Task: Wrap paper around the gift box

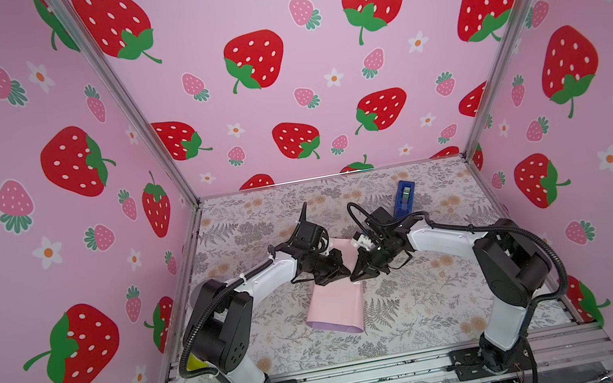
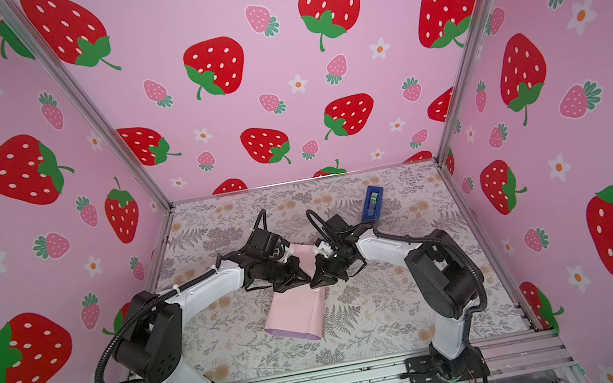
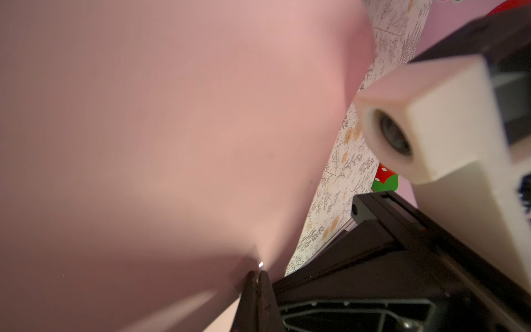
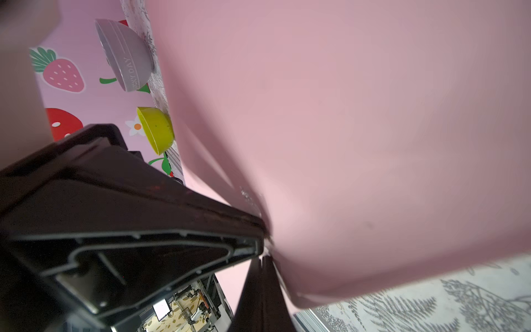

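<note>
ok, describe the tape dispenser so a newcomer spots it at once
Start at the floral table. Near its far edge, just beyond the right arm, sits a small tape dispenser. It is the only blue thing there; the paper nearby is pink.

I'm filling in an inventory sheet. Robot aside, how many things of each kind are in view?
Paper sheet: 1
Tape dispenser: 1
Bowls: 2, grey bowl and yellow bowl
Gift box: 0 visible
Total: 4
</note>
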### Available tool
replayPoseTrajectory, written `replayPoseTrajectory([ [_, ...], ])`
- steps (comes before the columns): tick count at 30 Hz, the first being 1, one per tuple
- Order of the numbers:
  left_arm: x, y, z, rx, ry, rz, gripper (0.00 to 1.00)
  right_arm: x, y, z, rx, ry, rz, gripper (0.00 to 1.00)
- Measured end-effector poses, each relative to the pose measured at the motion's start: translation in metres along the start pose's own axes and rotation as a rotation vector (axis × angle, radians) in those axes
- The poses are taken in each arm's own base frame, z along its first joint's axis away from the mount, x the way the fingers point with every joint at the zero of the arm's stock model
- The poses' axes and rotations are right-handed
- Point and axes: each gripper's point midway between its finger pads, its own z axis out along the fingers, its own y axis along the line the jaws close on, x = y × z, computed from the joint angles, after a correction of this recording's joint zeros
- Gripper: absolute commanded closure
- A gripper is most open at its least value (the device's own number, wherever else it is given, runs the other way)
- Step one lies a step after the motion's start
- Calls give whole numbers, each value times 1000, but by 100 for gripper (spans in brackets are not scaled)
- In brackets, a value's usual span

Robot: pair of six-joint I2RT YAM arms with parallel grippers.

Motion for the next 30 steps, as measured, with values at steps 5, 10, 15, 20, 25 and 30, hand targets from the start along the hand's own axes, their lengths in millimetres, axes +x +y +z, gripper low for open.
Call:
replayPoseTrajectory([
  [5, 2, 1, 1, 1, 4, -1, 100, 20, -11, -5, -6, -20, -20, 100],
  [10, 2, 1, 0, 6, 2, 1, 100, 52, -42, -7, 62, -2, 38, 100],
  [15, 2, 1, 0, 8, 0, 5, 100, 66, -56, -10, 118, 11, 96, 100],
  [20, 2, 1, 0, 9, -1, 5, 100, 52, -27, -24, 76, -54, 49, 100],
  [25, 2, 1, 0, 9, 0, 5, 100, 36, -10, -27, 45, -91, 19, 100],
  [30, 2, 1, 0, 9, 0, 5, 100, 29, -17, -14, 52, -74, 38, 100],
])
